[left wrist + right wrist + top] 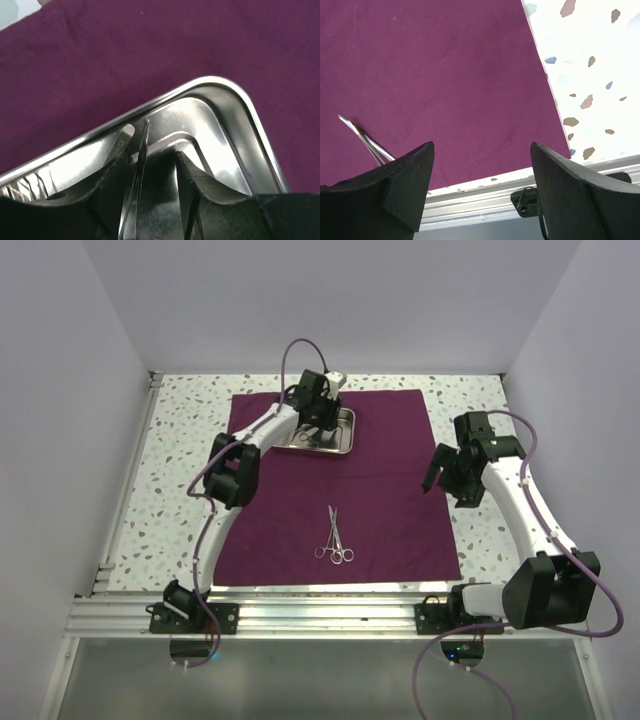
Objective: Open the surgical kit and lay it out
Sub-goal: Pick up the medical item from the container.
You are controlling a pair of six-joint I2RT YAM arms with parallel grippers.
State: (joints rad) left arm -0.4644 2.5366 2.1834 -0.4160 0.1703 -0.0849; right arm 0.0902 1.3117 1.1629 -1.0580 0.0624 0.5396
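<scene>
Here — left hand (320, 426) inside steel tray (346, 444)

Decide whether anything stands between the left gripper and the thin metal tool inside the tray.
Nothing visible does. The left gripper is down inside the tray, with its fingers on either side of the thin metal tool. Only bare tray floor shows in the gap around it.

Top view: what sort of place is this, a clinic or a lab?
Probably a robot test cell in a lab, not a clinic: plain white walls box in a speckled table, the left arm and right arm are bolted to an aluminium rail, and the cloth, tray and scissors look staged.
</scene>
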